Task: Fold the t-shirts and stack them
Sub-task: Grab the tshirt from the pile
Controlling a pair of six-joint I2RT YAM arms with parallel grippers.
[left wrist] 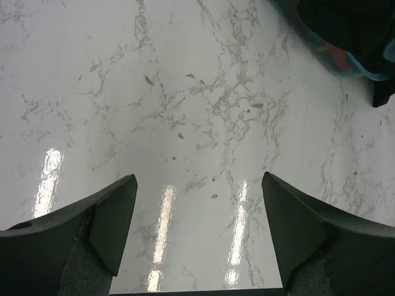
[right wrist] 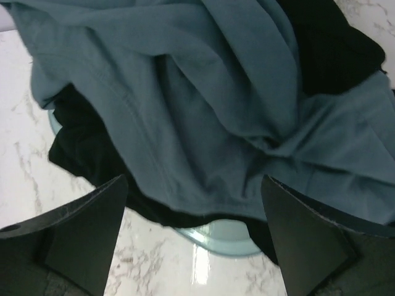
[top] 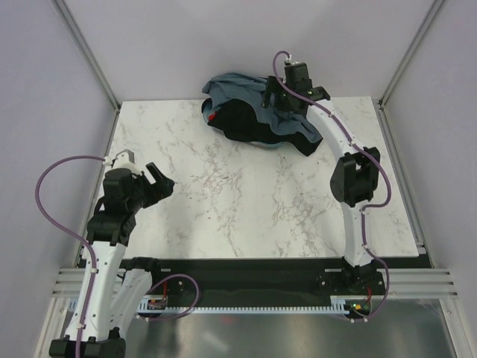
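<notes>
- Locate the slate blue-grey cloth t-shirt (top: 240, 83) at the far edge of the white marble-patterned surface (top: 261, 201), right of centre. It lies crumpled and unfolded on top of a heap.
- Note the black cloth t-shirts (top: 240, 121) bunched beneath and beside it in the same heap. You cannot count them, because they merge into one dark mass.
- Observe the pale blue-green curved rim (right wrist: 222, 239) showing under the near edge of the heap in the right wrist view. What it belongs to cannot be told.
- Check the right hand (top: 274, 98): it hangs over the heap, its arm stretched toward the far side.
- In the right wrist view, the right hand (right wrist: 194, 182) has its fingers spread wide. The slate blue-grey cloth t-shirt (right wrist: 185, 98) fills the space beyond them, with the black cloth t-shirts (right wrist: 333, 43) at the upper right. The hand has hold of nothing. Whether its fingertips touch the cloth cannot be told.
- Check the left hand (top: 161, 179): it sits near the left edge, well apart from the heap.
- In the left wrist view, the left hand (left wrist: 199, 182) is spread wide above the bare surface (left wrist: 185, 92) and holds nothing. The edge of the heap shows in the upper right corner.
</notes>
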